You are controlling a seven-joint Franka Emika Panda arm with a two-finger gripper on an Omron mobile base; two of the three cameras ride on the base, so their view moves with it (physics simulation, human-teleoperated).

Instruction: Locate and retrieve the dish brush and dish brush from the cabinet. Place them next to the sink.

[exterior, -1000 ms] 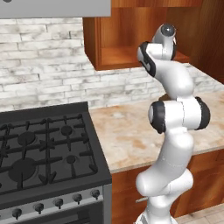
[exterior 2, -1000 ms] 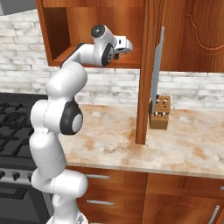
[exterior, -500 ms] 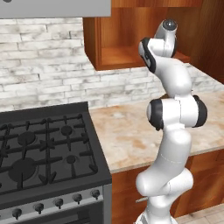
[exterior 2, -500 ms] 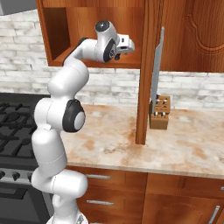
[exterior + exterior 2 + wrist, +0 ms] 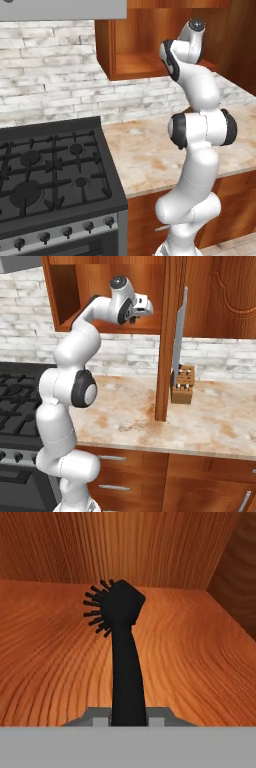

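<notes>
An all-black dish brush is held by the gripper above the plain wooden floor of the open, glossy reddish-brown wall cabinet, its thin handle running straight away toward the back wall and its bristles sticking out to the left.

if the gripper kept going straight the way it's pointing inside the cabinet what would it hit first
Shut on the dish brush, the gripper points along its handle at the cabinet back wall. That wall looks like the first thing met, though depth is hard to judge.

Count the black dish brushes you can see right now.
1. The black dish brush is held above the wooden cabinet floor, handle between the gripper tips. A second may be hidden.
</notes>
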